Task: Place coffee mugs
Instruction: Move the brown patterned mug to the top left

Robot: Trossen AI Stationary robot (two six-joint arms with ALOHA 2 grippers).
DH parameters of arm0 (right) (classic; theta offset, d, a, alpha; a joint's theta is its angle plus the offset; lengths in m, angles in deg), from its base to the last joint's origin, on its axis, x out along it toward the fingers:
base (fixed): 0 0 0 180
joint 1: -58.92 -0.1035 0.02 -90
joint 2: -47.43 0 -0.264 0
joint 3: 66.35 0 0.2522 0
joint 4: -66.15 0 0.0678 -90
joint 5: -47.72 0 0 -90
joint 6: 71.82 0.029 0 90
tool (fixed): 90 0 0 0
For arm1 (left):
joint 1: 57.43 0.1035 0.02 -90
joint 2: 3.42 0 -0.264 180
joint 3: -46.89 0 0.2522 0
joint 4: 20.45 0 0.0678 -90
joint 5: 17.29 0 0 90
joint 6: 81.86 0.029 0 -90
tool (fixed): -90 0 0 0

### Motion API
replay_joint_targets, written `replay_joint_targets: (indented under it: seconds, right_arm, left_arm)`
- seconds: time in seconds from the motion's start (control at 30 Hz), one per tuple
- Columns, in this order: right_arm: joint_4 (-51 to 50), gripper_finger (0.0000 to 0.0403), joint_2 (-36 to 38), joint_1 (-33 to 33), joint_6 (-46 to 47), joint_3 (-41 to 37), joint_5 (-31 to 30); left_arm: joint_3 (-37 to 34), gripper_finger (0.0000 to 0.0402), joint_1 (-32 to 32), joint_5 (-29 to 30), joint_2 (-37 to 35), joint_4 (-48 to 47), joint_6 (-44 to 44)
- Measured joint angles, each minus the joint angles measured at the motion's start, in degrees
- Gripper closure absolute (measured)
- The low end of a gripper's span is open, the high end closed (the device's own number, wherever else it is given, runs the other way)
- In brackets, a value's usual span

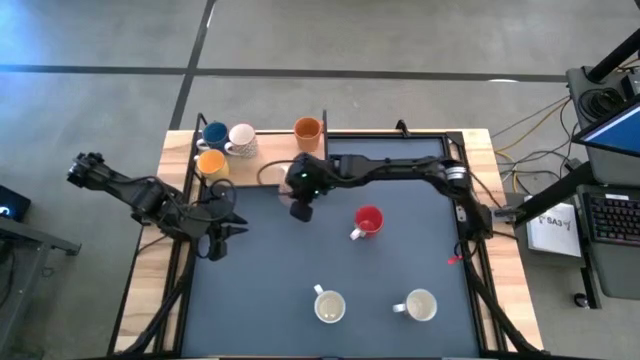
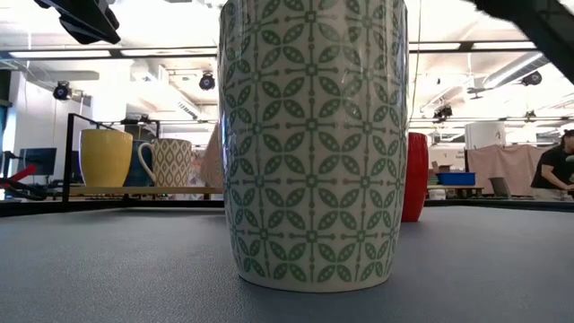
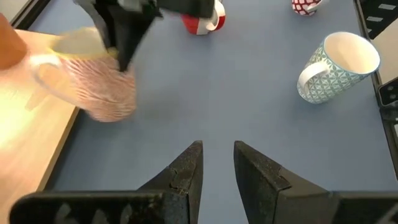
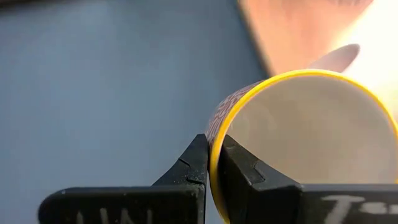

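My right gripper (image 1: 300, 208) reaches over the mat's far left part and is shut on a red-patterned mug with a yellow rim (image 3: 102, 87), which the gripper hides in the high view. My left gripper (image 1: 215, 240) hovers open at the mat's left edge, touching nothing. A blue mug (image 1: 215, 135), a cream mug (image 1: 241, 140) and two orange mugs (image 1: 211, 163) (image 1: 307, 129) stand on the wooden strip at the far left. A red mug (image 1: 368, 221) stands mid-mat. Two white mugs (image 1: 330, 305) (image 1: 420, 305) stand near the near edge. My right gripper holds the patterned mug by its yellow rim (image 4: 214, 155), one finger inside the cup and one outside on the wall. The fingers (image 3: 121, 37) come from above, pointing down. The mug hangs tilted below them; whether its base touches the mat, I cannot tell.
A black frame (image 1: 400, 133) borders the grey mat (image 1: 260, 300). The green-patterned white mug (image 2: 311, 144) fills the low view, with the red mug (image 2: 414, 175) behind it. Open mat lies between the red mug and my left gripper.
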State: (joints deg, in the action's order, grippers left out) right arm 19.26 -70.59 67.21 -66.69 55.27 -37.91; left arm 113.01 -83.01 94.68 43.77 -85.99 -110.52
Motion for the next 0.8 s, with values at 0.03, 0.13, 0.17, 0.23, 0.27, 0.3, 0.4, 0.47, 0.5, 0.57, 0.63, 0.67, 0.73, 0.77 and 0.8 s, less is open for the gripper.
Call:
replay_joint_targets:
  seconds: [0.03,0.13,0.17,0.23,0.27,0.3,0.4,0.47,0.5,0.57,0.63,0.67,0.73,0.77,0.8]
  right_arm:
    - [-3.33,0.039,-1.8,-0.04,-0.2,2.76,0.21]
    - [-10.98,0.039,-6.03,-0.11,-0.71,10.4,0.25]
    - [-12.95,0.039,-7.01,-0.11,-0.74,12.35,0.32]
    - [-16.65,0.039,-9.3,-0.05,-1.5,15.83,0.14]
    - [-17.91,0.039,-10.38,-0.04,-1.79,17.16,0.11]
    - [-18.73,0.039,-11.4,-0.01,-2.07,18.14,0.13]
    - [-20.08,0.039,-13.35,-0.17,-2.93,20.91,0.03]
    - [-21.34,0.039,-14.49,-0.19,-3.42,22.5,0.53]
    - [-21.88,0.039,-14.84,-0.28,-3.73,22.85,0.4]
    - [-22.1,0.0385,-15.24,-0.3,-3.83,23.12,0.64]
    - [-22.21,0.037,-15.34,-0.35,-4.25,23.12,0.99]
    - [-22.64,0.036,-15.41,-0.43,-4.33,23.06,0.97]
    - [-23.17,0.0337,-15.43,-0.61,-4.28,22.97,0.59]
    - [-23.4,0.0325,-15.38,-0.68,-4.3,22.97,0.57]
    - [-23.78,0.0313,-15.14,-0.75,-4.38,23.0,0.55]
  left_arm:
    - [0.0,0.0329,-0.01,0.0,-0.27,-0.3,-0.02]
    - [0.0,0.0329,0.02,0.0,-1.1,-0.8,-0.31]
    - [0.0,0.0329,-0.01,0.0,-1.35,-0.87,-0.36]
    - [0.0,0.0329,0.02,0.0,-1.71,-0.99,-0.47]
    - [0.0,0.0329,0.0,0.0,-1.91,-0.98,-0.55]
    - [0.0,0.0329,0.0,-0.02,-2.03,-0.99,-0.56]
    - [0.0,0.0329,0.01,-0.02,-2.3,-1.09,-0.58]
    - [0.0,0.0329,0.0,-0.02,-2.36,-1.21,-0.58]
    - [0.0,0.0329,0.01,-0.02,-2.39,-1.21,-0.61]
    - [0.0,0.0329,-0.01,-0.02,-2.4,-1.32,-0.86]
    - [0.0,0.0329,0.0,-0.04,-2.39,-1.63,-0.87]
    - [0.0,0.0329,0.0,-0.06,-2.37,-1.74,-0.86]
    - [0.0,0.0329,0.0,-0.06,-2.35,-1.74,-0.89]
    - [0.0,0.0329,-0.01,-0.07,-2.37,-1.8,-0.91]
    - [0.0,0.0329,0.0,-0.07,-2.37,-1.85,-0.91]
